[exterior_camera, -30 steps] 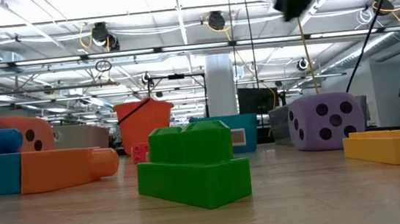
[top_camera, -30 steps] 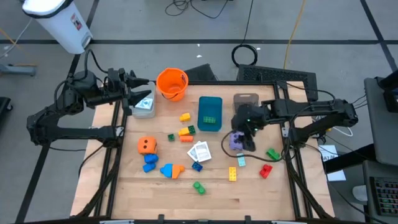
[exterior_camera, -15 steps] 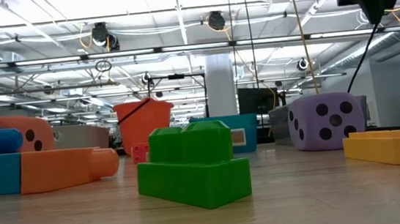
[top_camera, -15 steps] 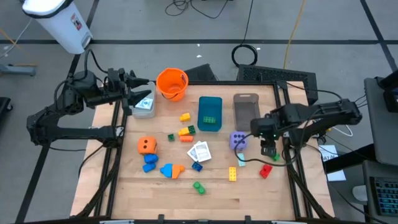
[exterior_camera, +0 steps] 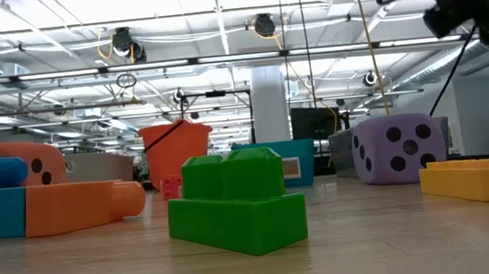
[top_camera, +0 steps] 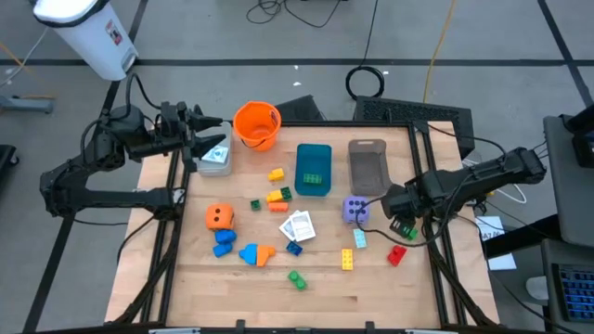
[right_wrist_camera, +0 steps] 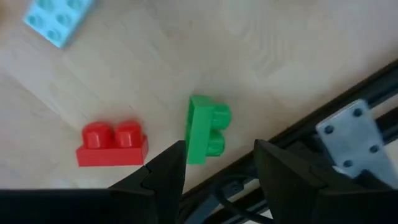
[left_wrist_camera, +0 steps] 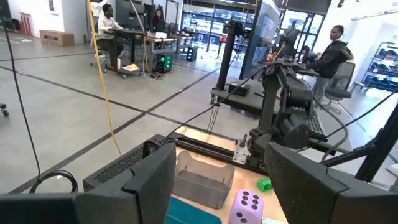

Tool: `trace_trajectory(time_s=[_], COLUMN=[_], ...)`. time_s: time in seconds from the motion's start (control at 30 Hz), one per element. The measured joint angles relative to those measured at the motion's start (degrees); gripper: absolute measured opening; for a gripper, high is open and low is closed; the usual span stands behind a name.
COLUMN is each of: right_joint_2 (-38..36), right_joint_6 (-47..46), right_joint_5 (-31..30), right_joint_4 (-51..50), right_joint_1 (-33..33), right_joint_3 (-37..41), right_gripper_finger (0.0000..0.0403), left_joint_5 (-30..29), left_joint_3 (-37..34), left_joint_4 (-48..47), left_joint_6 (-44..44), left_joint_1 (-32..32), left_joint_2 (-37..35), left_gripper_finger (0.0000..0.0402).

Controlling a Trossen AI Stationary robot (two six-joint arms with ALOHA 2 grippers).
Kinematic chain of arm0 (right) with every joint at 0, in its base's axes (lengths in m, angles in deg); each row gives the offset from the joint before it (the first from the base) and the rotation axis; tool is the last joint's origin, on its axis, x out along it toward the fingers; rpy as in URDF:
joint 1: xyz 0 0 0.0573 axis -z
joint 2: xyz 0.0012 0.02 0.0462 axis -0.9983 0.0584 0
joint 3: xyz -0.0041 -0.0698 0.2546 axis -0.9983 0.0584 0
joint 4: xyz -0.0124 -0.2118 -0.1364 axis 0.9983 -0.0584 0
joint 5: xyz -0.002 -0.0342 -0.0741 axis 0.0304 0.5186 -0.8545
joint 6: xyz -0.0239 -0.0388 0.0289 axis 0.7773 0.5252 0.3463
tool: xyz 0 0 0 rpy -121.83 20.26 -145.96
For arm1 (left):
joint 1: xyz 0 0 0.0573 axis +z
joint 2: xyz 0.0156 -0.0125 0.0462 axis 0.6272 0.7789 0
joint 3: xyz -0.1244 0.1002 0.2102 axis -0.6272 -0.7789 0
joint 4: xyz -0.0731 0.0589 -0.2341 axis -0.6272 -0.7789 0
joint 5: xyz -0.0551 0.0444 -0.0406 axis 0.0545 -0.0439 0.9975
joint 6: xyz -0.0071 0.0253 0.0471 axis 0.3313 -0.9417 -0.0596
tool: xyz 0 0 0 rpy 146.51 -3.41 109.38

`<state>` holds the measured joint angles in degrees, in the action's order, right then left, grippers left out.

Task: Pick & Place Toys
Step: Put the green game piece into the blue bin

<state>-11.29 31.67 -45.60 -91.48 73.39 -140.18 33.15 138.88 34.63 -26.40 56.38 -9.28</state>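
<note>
Right gripper hangs part-open and empty over the green brick at the table's 3 o'clock edge, just beside the red brick, which we read as lining up a pick; left gripper waits part-open at 10 o'clock, holding nothing

You're working in a large open robotics lab or workshop: a polished grey concrete floor with dark taped lines, exposed ceiling pipes and strip lights, glass partition walls, people seated at computer desks, and black cables coiled beside the wooden table.
</note>
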Motion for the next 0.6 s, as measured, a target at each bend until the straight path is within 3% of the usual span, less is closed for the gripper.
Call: trace_trajectory(time_s=[0.6], right_joint_2=[0.0], right_joint_6=[-0.1], right_joint_5=[2.2], right_joint_4=[11.8], right_joint_1=[0.0], right_joint_3=[12.2], right_gripper_finger=[0.0180], left_joint_5=[0.0], left_joint_3=[0.0], left_joint_4=[0.0], left_joint_6=[0.0], left_joint_1=[0.0], left_joint_2=[0.0], left_gripper_finger=[0.0251])
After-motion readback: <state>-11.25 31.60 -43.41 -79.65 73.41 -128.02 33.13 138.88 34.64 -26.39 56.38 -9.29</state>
